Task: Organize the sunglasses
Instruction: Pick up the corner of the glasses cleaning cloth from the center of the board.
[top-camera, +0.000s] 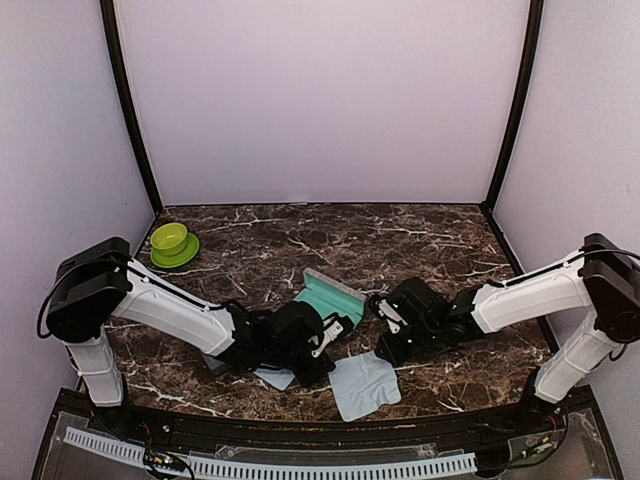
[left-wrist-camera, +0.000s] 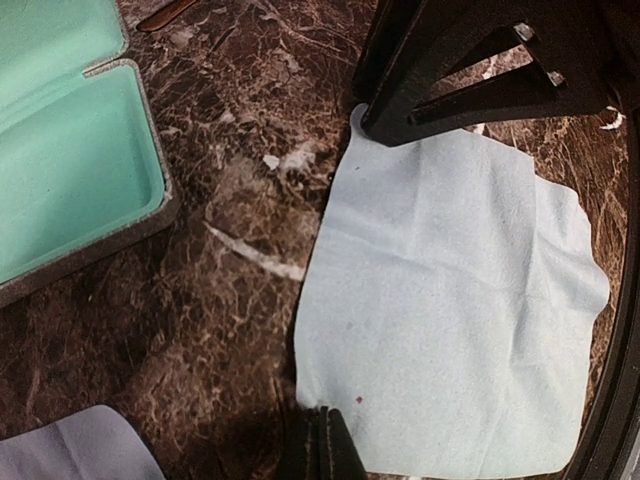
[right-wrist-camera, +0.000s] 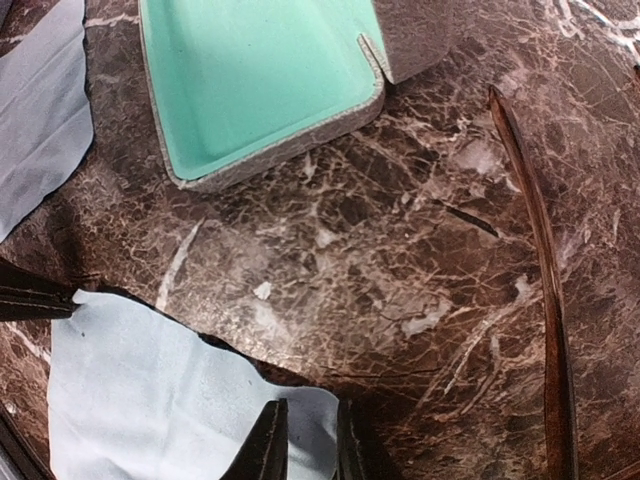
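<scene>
Centrally, left jaws clenched a corner of the pale blue cloth (top-camera: 365, 385); right jaws straddled its edge, narrowly parted.

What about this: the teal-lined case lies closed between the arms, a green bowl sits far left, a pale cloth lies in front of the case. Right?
Not quite: the teal-lined case is open, not closed; the right wrist view shows its bare teal lining. The green bowl and the pale cloth are as you say.
</scene>
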